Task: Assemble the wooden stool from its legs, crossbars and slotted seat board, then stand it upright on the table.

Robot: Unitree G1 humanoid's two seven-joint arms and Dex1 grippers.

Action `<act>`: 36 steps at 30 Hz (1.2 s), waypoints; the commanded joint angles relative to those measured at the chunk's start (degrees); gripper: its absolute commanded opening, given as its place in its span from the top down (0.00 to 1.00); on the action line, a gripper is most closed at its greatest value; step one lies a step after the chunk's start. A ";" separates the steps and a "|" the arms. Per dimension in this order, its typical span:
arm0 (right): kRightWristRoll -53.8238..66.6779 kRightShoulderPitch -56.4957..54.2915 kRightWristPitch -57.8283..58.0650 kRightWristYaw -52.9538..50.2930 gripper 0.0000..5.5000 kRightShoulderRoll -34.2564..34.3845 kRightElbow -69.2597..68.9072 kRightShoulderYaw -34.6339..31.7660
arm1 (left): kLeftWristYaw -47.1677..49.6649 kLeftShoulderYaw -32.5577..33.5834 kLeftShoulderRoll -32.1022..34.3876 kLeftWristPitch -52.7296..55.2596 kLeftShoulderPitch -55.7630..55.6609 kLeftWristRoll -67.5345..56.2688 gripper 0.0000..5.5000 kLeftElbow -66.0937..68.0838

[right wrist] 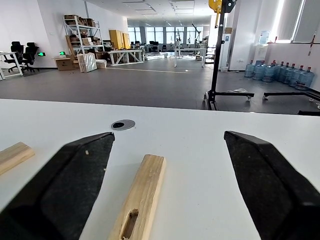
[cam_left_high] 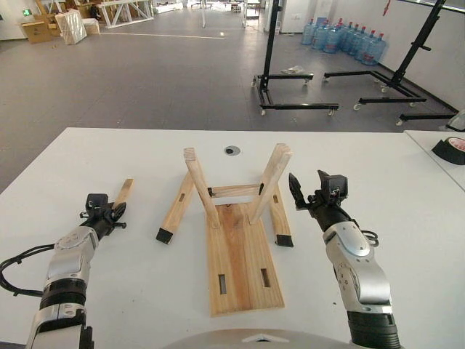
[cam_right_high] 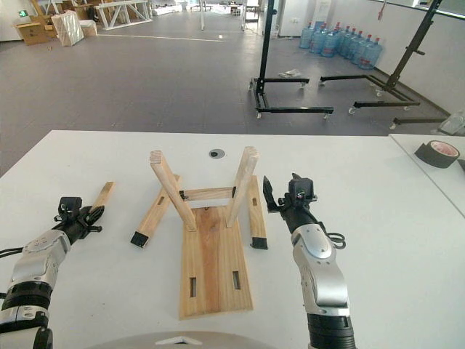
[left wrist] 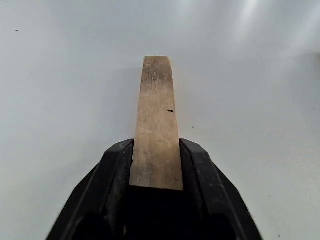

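Observation:
The slotted seat board (cam_left_high: 243, 265) lies flat on the white table (cam_left_high: 109, 153). Two legs (cam_left_high: 200, 185) (cam_left_high: 270, 180) stand tilted in its far end, joined by a crossbar (cam_left_high: 234, 191). One loose leg (cam_left_high: 176, 207) lies to the board's left and another (cam_left_high: 281, 217) to its right. My left gripper (cam_left_high: 109, 211) rests on the table at the left, shut on the end of a short crossbar (left wrist: 156, 130) lying flat. My right gripper (cam_left_high: 309, 187) hovers open just right of the right loose leg (right wrist: 142, 195), which lies outside its fingers (right wrist: 70, 180).
A round cable hole (cam_left_high: 232, 150) sits in the table behind the stool parts. A roll of black tape (cam_left_high: 452, 149) lies on a neighbouring table at the far right. Black wheeled stands (cam_left_high: 294, 102) and water bottles (cam_left_high: 345, 36) are on the floor beyond.

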 commanded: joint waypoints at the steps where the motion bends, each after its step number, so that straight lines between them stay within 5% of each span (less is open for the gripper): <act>1: -0.10 -0.49 1.13 0.29 0.27 -0.55 -0.17 0.06 | 0.58 -0.73 -1.31 0.53 2.45 1.03 0.77 1.35; 9: 3.26 -0.74 1.68 1.32 0.27 0.06 -0.05 -1.96 | -1.95 4.16 -4.13 -10.69 2.09 -5.07 0.77 -3.22; 12: 14.40 -0.07 5.53 6.42 0.27 0.17 0.88 -6.78 | -9.34 9.91 -9.14 -15.31 5.56 -20.44 0.77 -20.70; 18: 38.41 12.46 21.38 26.59 0.27 -8.11 -1.71 -11.37 | -21.34 9.40 -4.48 8.27 21.01 -59.58 0.77 -55.17; 21: 46.68 16.74 26.82 32.63 0.27 -11.44 -6.61 -10.39 | -28.04 8.18 0.49 15.45 25.40 -66.30 0.77 -61.47; 27: 52.03 13.92 29.83 31.79 0.27 -11.37 -13.36 -3.55 | -30.35 -2.06 6.18 22.92 21.71 -58.31 0.77 -60.05; 36: 36.23 1.69 22.10 35.93 0.27 -16.47 -3.10 3.49 | -29.98 -11.19 6.66 17.58 8.92 -33.91 0.77 -42.02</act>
